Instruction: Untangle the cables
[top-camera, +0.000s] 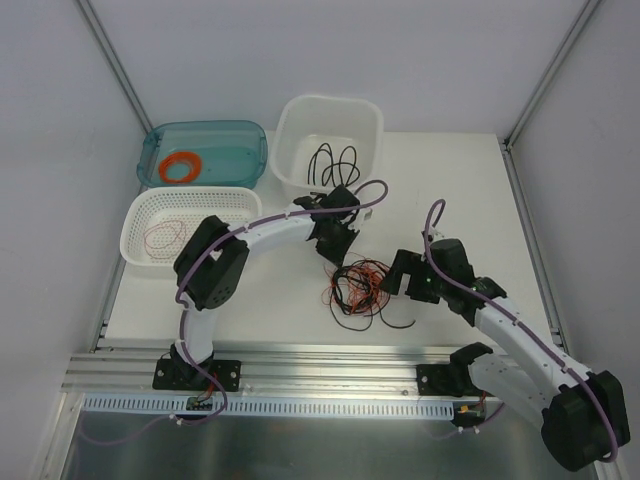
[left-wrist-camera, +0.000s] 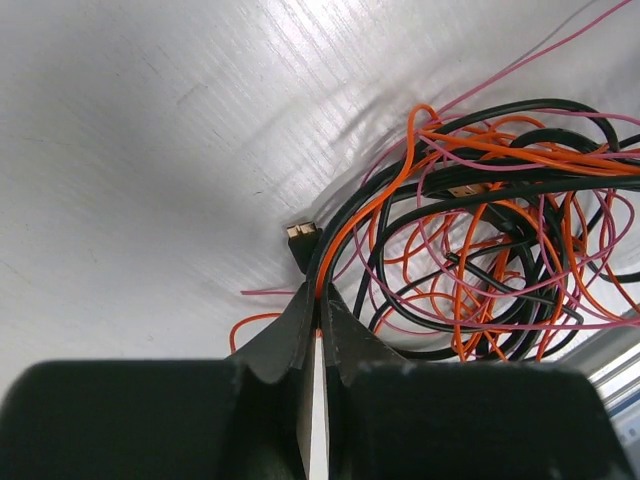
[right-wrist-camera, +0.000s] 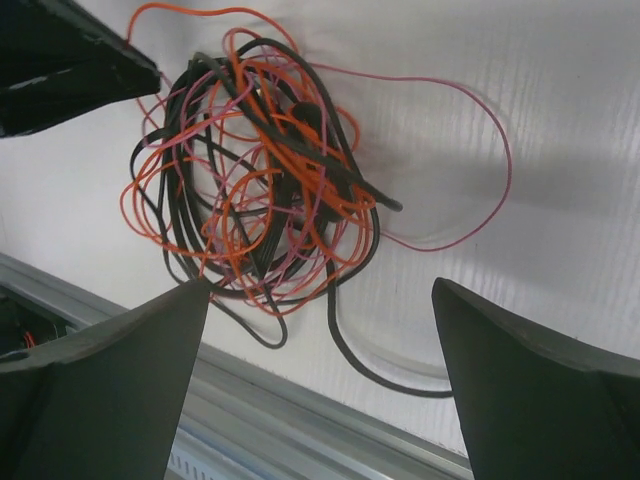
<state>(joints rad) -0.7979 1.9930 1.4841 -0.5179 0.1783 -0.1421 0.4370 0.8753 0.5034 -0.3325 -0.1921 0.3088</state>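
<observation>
The cables (top-camera: 358, 287) lie in a loose tangle of black, orange and pink wires on the white table. My left gripper (top-camera: 336, 254) reaches in from the tangle's far left edge. In the left wrist view it (left-wrist-camera: 320, 298) is shut on a black and an orange strand at the rim of the cables (left-wrist-camera: 480, 230), beside a small brass connector (left-wrist-camera: 300, 232). My right gripper (top-camera: 393, 281) hovers at the tangle's right side. In the right wrist view it (right-wrist-camera: 318, 290) stands wide open, nothing between its fingers, with the cables (right-wrist-camera: 255, 170) just beyond.
A white tub (top-camera: 296, 120) holding black wires stands at the back. Left of it are a teal tray (top-camera: 245, 140) with an orange ring (top-camera: 180, 167) and a white basket (top-camera: 140, 205) with thin red wire. An aluminium rail (top-camera: 300, 360) runs along the near edge.
</observation>
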